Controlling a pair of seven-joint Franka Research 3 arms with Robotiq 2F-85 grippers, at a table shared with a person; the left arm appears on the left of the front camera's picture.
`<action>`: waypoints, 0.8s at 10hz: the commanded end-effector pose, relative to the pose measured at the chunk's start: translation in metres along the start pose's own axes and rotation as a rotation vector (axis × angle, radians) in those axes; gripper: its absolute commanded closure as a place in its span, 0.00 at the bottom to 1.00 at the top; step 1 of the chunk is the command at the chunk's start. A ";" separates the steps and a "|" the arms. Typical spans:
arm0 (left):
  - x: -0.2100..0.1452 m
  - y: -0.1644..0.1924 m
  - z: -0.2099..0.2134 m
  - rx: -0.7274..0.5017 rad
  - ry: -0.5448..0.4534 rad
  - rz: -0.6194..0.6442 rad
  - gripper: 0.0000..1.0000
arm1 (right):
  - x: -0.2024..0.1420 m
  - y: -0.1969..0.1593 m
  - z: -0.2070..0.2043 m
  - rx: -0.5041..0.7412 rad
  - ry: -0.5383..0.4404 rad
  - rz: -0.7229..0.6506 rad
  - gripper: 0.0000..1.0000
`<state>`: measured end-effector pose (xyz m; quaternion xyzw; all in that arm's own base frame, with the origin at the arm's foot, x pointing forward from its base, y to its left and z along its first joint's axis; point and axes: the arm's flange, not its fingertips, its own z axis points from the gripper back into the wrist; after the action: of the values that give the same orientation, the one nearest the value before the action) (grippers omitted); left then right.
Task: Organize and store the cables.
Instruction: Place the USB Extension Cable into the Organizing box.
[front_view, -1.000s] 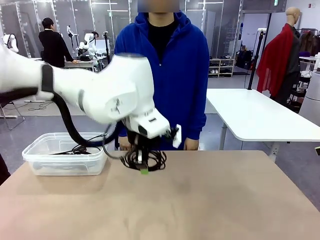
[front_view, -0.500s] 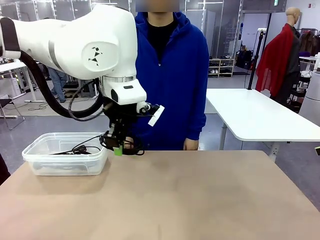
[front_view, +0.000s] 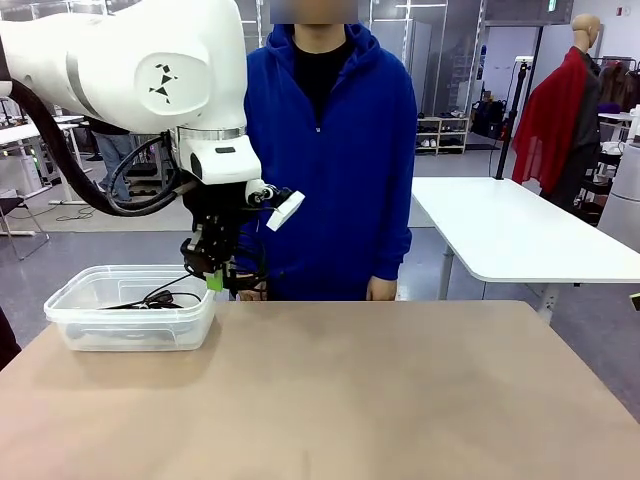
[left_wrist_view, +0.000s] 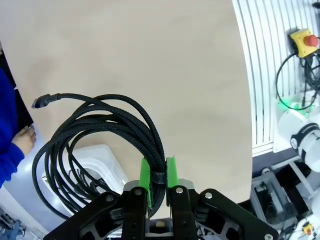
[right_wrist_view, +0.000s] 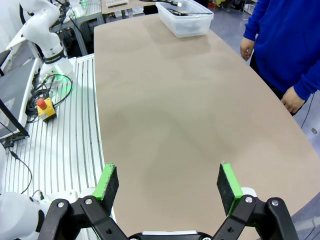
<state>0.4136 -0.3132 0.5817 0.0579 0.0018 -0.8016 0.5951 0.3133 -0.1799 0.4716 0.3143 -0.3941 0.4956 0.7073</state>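
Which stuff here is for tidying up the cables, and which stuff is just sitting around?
For the job:
- coiled black cable, pinched in the left gripper
- clear plastic bin
- cable already in the bin

Just around:
- right gripper, open over bare table
- yellow box with red button
- person's hand

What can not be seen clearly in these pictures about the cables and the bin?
- Front view: the held cable is mostly hidden behind the left gripper, so its shape is unclear.
- Front view: the cables inside the bin blur behind its cloudy wall; their number cannot be counted.
- Left wrist view: the coil covers the bin; the second plug is not visible.
- Right wrist view: the bin contents are too small.
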 end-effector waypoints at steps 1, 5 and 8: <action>0.010 -0.002 -0.003 -0.003 0.004 0.011 1.00 | 0.003 0.001 0.001 -0.006 -0.016 0.011 0.00; 0.010 -0.002 -0.003 -0.003 0.004 0.011 1.00 | 0.003 0.001 0.001 -0.006 -0.016 0.011 0.00; -0.017 0.005 0.007 -0.005 -0.039 -0.019 0.85 | 0.003 0.001 0.001 -0.006 -0.016 0.011 0.00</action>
<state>0.4143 -0.3150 0.5795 0.0544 0.0031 -0.8039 0.5922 0.3132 -0.1800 0.4716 0.3143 -0.3943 0.4955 0.7073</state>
